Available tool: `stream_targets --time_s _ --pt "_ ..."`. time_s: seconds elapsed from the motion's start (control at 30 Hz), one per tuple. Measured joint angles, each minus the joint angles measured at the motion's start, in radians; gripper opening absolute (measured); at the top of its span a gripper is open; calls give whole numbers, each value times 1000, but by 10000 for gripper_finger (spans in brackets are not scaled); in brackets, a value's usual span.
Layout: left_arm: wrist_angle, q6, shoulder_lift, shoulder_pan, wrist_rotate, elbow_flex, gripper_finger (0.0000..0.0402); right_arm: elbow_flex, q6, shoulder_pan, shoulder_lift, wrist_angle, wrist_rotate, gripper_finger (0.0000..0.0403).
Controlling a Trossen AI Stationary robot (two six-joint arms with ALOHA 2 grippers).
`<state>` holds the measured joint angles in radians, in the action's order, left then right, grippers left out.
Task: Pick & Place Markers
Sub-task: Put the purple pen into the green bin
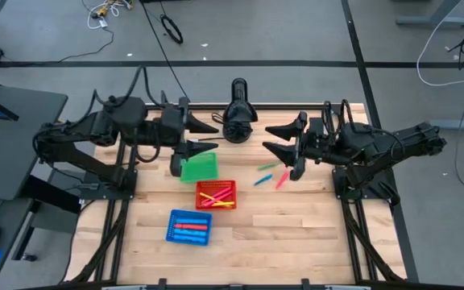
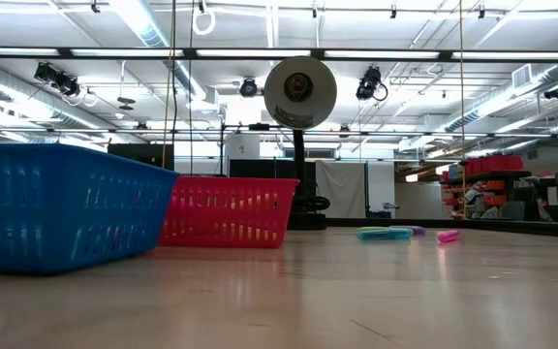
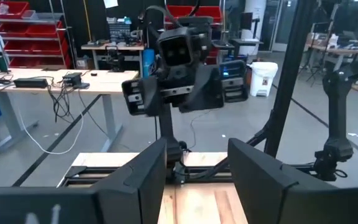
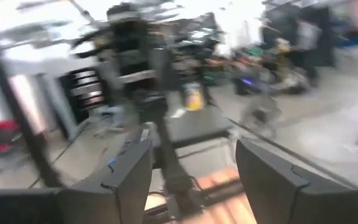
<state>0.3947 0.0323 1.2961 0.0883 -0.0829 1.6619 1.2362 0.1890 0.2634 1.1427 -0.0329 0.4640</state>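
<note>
Loose markers lie flat on the wooden table right of centre: a green one [image 1: 268, 167], a blue one [image 1: 263, 180] and a pink one [image 1: 281, 179]; the low view shows them too [image 2: 386, 233]. The red basket [image 1: 216, 194] holds several markers, and so does the blue basket [image 1: 189, 226]. A green basket [image 1: 198, 167] stands below my left gripper [image 1: 214, 137], which hangs high over the table's far left, level, open and empty [image 3: 194, 155]. My right gripper [image 1: 266, 138] faces it from the far right, also raised, open and empty [image 4: 191, 149].
A black device on a stand [image 1: 238, 121] sits at the middle of the far edge, between the two grippers; it shows as a round disc [image 2: 300, 92] in the low view. Bare wood [image 1: 296, 234] lies at the near right.
</note>
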Motion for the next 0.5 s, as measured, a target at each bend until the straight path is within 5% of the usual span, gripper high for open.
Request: stream_targets --time_s 0.23,0.5 --pt "28 3 -6 -3 -20 0 177 62 137 -8 1 246 285 230" --pt "31 5 -5 -3 -21 0 177 218 309 -122 25 618 349 230"
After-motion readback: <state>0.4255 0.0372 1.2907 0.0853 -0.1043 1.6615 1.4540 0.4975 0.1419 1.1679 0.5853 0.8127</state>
